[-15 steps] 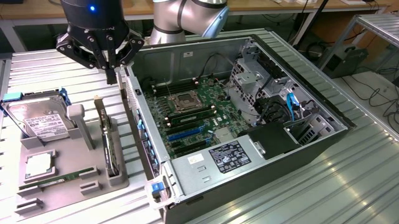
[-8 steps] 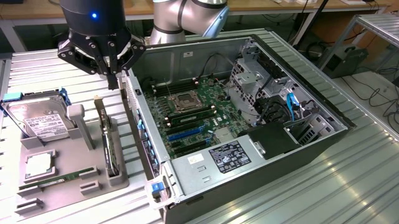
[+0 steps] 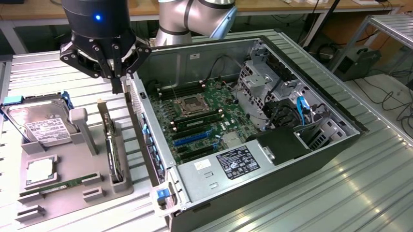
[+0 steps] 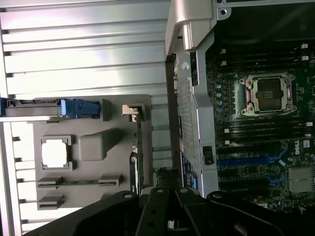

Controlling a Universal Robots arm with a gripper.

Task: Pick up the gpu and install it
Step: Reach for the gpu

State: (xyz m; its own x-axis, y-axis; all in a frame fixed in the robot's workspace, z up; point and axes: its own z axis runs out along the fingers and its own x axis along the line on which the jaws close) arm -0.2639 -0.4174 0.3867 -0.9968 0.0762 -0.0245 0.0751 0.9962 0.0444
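Worktop (image 3: 361,193) of ribbed metal carries the open computer case (image 3: 310,164) and, just beside it on the exterior view's left, a grey tray (image 3: 123,191). The gpu (image 3: 113,150) stands on edge in a slot of that tray, close to the case wall. It looks light and stiff, and its faces are likely fragile, so I'd judge the bare top edge the safest hold. The hand (image 3: 117,87) hangs near one end of it, fingers pressed together and empty. Room is tight: an upright post (image 3: 79,126) on one side, the case wall on the other, and open space straight above.
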